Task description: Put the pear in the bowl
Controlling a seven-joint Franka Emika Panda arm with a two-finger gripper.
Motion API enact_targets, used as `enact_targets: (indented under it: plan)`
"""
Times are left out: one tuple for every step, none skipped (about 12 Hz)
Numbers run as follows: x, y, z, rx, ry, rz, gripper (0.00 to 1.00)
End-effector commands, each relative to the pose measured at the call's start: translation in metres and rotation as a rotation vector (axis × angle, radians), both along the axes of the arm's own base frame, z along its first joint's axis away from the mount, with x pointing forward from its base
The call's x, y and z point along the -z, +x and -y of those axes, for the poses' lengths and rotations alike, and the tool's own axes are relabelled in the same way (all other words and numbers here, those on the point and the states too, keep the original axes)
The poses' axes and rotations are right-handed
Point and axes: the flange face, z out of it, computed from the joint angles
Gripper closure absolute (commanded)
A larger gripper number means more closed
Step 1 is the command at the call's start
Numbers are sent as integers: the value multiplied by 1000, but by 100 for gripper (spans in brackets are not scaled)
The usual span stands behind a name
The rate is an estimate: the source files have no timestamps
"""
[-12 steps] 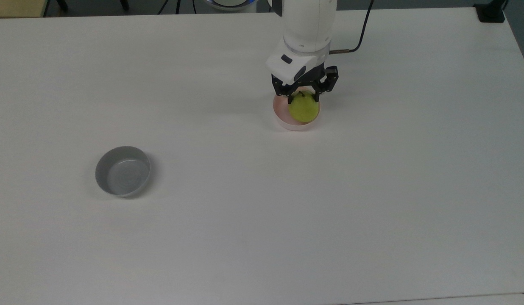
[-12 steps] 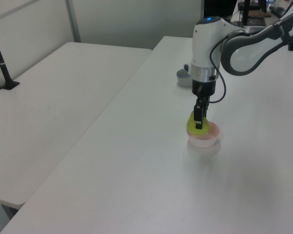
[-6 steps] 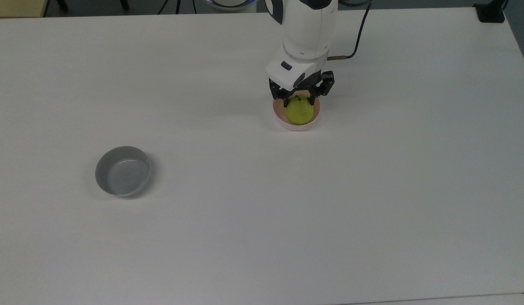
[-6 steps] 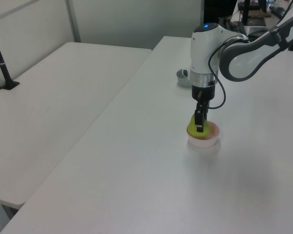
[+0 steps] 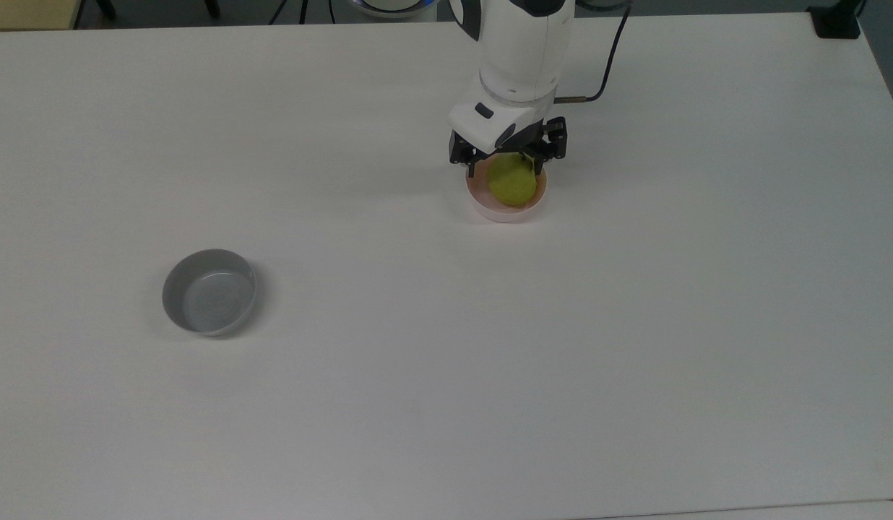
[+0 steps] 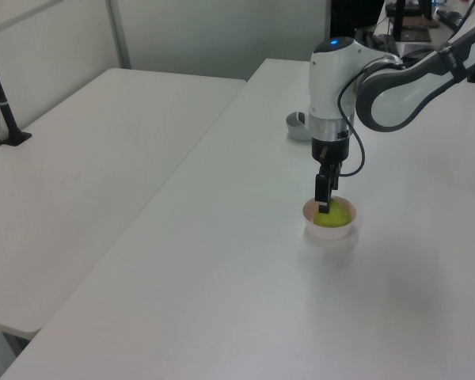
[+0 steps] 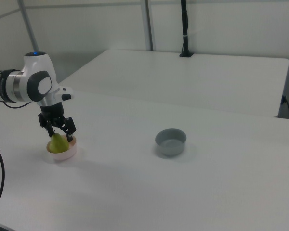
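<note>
We see the pear (image 5: 512,181) resting in the bowl (image 5: 490,209), fingers (image 5: 472,168) spread above it; only withdrawal remains.

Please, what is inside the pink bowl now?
The pear sits inside the pink bowl, its lower part below the rim in the left view. The open gripper hangs just above. The bowl's bottom under the pear is covered.

pear (image 5: 512,182) top behind tool (image 5: 506,163), arm cropped
</note>
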Motion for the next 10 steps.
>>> enact_targets:
  plan:
    - [-44,-6,9,13,-46,-20,0]
    - [-57,-8,16,3,-86,-22,0]
    - [-71,-9,22,4,-103,-16,0]
    - [-87,-7,37,30,-105,-14,0]
    - [-106,-5,55,67,-103,-7,0]
    - [-128,-1,72,104,-100,0,0]
    - [-148,2,88,133,-98,-2,0]
    - [-160,5,102,160,-97,-6,0]
    - [-171,5,115,181,-98,-6,0]
    - [-188,4,128,205,-95,11,0]
